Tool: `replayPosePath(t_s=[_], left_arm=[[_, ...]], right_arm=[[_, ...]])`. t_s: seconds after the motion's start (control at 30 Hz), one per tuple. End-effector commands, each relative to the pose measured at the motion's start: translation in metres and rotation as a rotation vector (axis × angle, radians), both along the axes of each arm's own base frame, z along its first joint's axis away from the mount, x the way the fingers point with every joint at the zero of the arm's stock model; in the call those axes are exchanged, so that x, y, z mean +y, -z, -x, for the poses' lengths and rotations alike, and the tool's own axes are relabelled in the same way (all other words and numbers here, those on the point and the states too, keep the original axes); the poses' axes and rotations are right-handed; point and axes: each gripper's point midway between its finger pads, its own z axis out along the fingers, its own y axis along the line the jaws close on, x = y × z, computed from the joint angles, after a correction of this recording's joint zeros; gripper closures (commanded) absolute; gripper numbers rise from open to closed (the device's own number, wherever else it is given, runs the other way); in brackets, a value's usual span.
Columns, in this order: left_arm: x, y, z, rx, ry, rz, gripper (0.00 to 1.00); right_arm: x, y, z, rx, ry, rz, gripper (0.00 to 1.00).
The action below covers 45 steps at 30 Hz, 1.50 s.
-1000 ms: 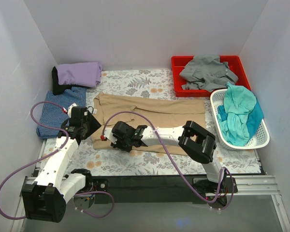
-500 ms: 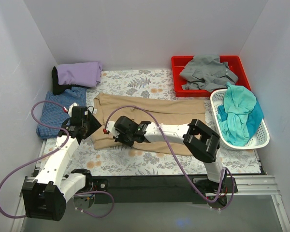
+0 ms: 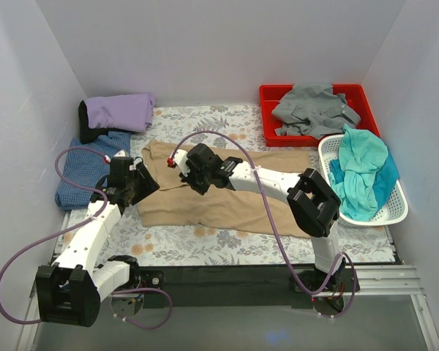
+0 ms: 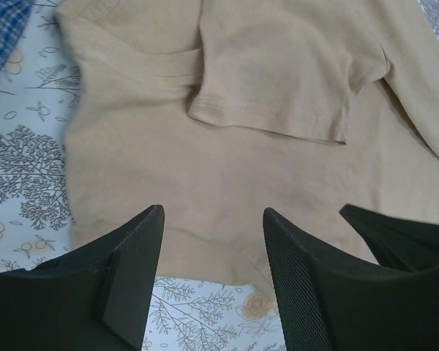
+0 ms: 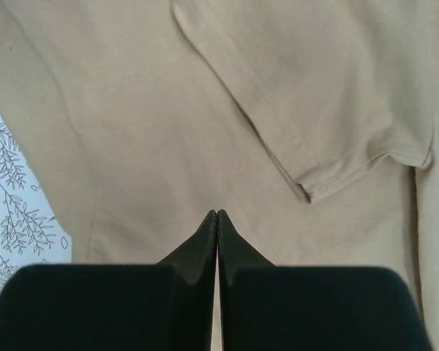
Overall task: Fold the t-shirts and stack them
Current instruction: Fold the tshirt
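We judged the limp tan shirt (image 3: 227,194) best pinched at its near-left hem; left gripper (image 4: 212,216) stood apart, right gripper (image 5: 217,216) together.

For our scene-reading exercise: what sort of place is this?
Probably a robot test cell: white walls box in the table, the left arm and right arm are mounted at its near edge.
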Motion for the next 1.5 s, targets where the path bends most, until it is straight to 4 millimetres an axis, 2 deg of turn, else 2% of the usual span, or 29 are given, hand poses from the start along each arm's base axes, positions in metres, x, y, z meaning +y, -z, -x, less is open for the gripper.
replayPosePath(t_s=[0.0,0.03,0.07,0.13,0.17,0.23,0.4,0.63,0.97,1.33,1.47], left_arm=[[-0.018,-0.012,-0.006,-0.048,0.122,0.039,0.45],[-0.018,-0.011,-0.003,-0.034,0.121,0.044,0.46],[-0.015,-0.012,-0.002,-0.037,0.100,0.036,0.46],[-0.007,-0.009,0.001,-0.024,0.045,0.019,0.46],[0.004,-0.008,-0.001,-0.018,-0.025,-0.009,0.45],[0.022,-0.009,-0.002,-0.016,-0.118,-0.067,0.44],[0.038,-0.013,-0.007,-0.016,-0.231,-0.105,0.43],[0.056,-0.008,-0.010,-0.001,-0.299,-0.164,0.40],[0.056,0.001,-0.009,0.012,-0.287,-0.157,0.39],[0.060,0.001,-0.009,0.010,-0.295,-0.153,0.39],[0.060,0.003,-0.010,0.014,-0.287,-0.153,0.39]], right_arm=[[0.016,-0.020,-0.007,0.002,-0.027,-0.072,0.99],[0.018,-0.023,-0.004,0.006,-0.038,-0.080,0.94],[0.019,-0.027,0.003,0.028,-0.063,-0.096,0.78],[0.023,-0.030,0.014,0.054,-0.097,-0.112,0.69],[0.023,-0.030,0.022,0.068,-0.114,-0.113,0.65],[0.026,-0.027,0.041,0.072,-0.162,-0.102,0.63],[0.025,-0.002,0.081,0.087,-0.243,-0.043,0.63],[0.032,0.006,0.102,0.083,-0.289,-0.033,0.63],[0.038,0.030,0.096,0.060,-0.278,0.003,0.63],[0.041,0.045,0.099,0.074,-0.280,0.017,0.63],[0.037,0.063,0.096,0.073,-0.258,0.056,0.63]])
